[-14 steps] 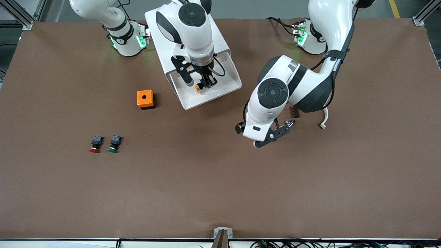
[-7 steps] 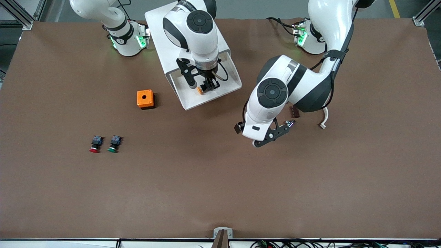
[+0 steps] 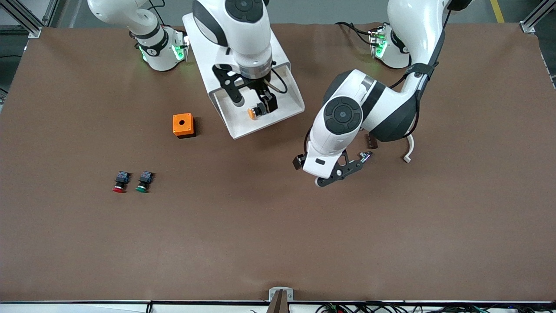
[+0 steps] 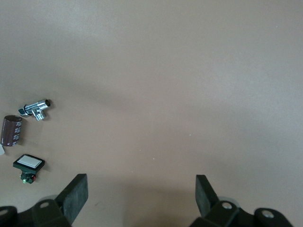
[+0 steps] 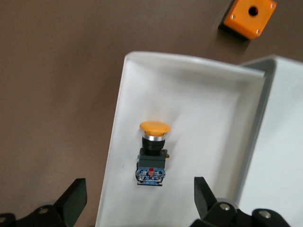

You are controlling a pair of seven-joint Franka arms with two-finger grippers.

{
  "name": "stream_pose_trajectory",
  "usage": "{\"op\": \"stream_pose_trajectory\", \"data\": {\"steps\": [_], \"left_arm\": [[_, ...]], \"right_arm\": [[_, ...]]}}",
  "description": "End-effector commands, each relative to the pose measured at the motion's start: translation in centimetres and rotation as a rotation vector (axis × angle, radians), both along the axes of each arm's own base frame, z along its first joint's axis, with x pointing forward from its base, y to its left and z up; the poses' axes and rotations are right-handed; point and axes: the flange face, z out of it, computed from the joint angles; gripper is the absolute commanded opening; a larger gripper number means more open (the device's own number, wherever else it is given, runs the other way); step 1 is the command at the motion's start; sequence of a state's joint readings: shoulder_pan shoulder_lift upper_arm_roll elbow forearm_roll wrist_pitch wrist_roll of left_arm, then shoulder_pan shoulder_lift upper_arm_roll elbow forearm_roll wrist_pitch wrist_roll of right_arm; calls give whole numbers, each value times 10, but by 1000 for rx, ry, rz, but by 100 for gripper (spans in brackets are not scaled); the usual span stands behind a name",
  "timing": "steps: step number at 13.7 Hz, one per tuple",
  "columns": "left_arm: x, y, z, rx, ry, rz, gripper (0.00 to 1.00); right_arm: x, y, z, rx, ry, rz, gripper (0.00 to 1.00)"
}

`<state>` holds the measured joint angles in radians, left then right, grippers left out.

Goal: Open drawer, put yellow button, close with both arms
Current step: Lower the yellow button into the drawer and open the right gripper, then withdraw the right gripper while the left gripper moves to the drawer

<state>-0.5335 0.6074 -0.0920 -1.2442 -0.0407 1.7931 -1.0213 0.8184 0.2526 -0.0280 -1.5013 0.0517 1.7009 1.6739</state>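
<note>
The white cabinet [image 3: 204, 39] lies near the right arm's base with one drawer [image 3: 243, 125] pulled out toward the front camera. The yellow button [image 3: 253, 113] lies on its side in that drawer, free of any grip; it also shows in the right wrist view [image 5: 152, 151], on the drawer's floor [image 5: 203, 118]. My right gripper [image 3: 264, 101] hangs open just above the button, also seen in the right wrist view [image 5: 139, 198]. My left gripper [image 3: 315, 169] is open and empty over bare table, as the left wrist view [image 4: 141, 194] shows.
The orange box with a round hole [image 3: 183, 124] stands beside the drawer toward the right arm's end. A red-capped button [image 3: 120, 181] and a green-capped button [image 3: 143, 181] lie nearer the front camera. A metal fitting [image 4: 37, 109], brown capacitor [image 4: 12, 129] and small switch [image 4: 29, 163] lie by the left gripper.
My right gripper has let go of the yellow button, which now lies in the drawer, and has risen a little. The left arm has shifted slightly.
</note>
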Motion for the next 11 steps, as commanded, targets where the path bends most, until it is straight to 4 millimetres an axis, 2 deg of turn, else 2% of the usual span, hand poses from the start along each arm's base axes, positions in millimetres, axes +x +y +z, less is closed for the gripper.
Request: {"op": "stream_pose_trajectory", "data": {"steps": [1,4,5,6,8,9,11], "left_arm": [[-2,-4,0,4,-16,-20,100],[-13,-19,-1,-3,-3,-33,100],[-18,-25,-2,-3,0,-43,100],[-22,-31,-6,-1,4,-52,100],[-31,-42,-7,-1,6,-72,100],[-35,-47,-8,-2,9,-80,100],[-48,-64,-12,-23,33,-99,100]], "right_arm": [[38,-52,50,7,29,203,100],[70,-133,81,23,56,362,100],[83,-172,91,36,60,411,100],[88,-202,98,44,81,470,100],[102,-278,109,80,111,620,100],[108,-311,112,98,110,679,100],[118,-392,115,142,112,802,100]]}}
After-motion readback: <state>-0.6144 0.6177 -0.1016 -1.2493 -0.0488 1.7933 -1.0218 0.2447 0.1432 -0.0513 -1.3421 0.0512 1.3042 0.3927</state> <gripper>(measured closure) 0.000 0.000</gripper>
